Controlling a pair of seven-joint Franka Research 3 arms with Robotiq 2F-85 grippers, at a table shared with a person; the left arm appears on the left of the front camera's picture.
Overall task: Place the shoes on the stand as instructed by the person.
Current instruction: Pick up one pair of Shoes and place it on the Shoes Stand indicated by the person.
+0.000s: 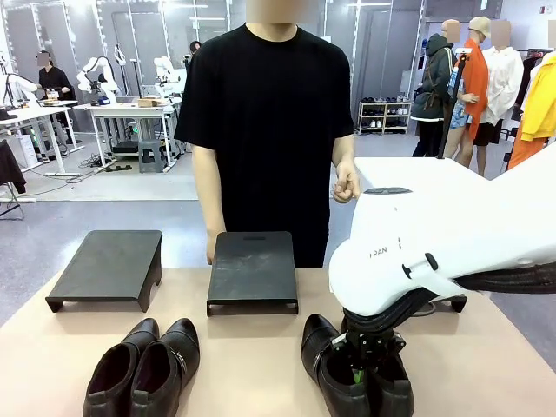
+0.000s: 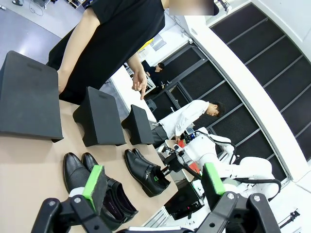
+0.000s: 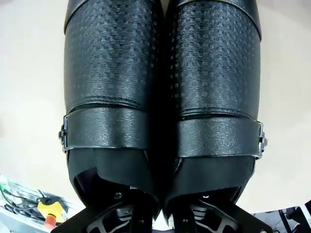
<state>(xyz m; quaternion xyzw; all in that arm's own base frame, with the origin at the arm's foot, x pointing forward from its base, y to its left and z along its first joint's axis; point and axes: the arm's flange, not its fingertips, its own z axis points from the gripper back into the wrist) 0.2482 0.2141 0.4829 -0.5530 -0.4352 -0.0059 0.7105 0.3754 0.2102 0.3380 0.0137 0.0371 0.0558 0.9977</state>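
- The right gripper (image 1: 363,358) is down in the right pair (image 1: 321,347) of shoes on the desk (image 1: 252,373). It has 1 finger inside each shoe, and the 2 are pressed together on the inner walls. That way a single pinch takes both shoes at once.
- From its wrist camera, the 2 shoes sit flush side by side with their straps level, so the pair looks squarely caught.
- The left gripper (image 2: 153,187) hangs above the desk with its fingers spread wide, holding nothing. I'd guess it is parked clear to give the right arm room.
- The left pair (image 1: 143,369) lies untouched near the desk's front, toes toward the person (image 1: 265,113).
- 3 black stands (image 2: 99,116) wait along the far edge, and none carries a shoe yet.
- The person's hand (image 2: 139,83) has a finger aimed downward. It seems nearest the stand at the robot's right, though I can't be sure.
- Next, I'd expect a straight lift and a carry to that stand. Only thin leather is pinched, so 1 shoe could sag or slip.
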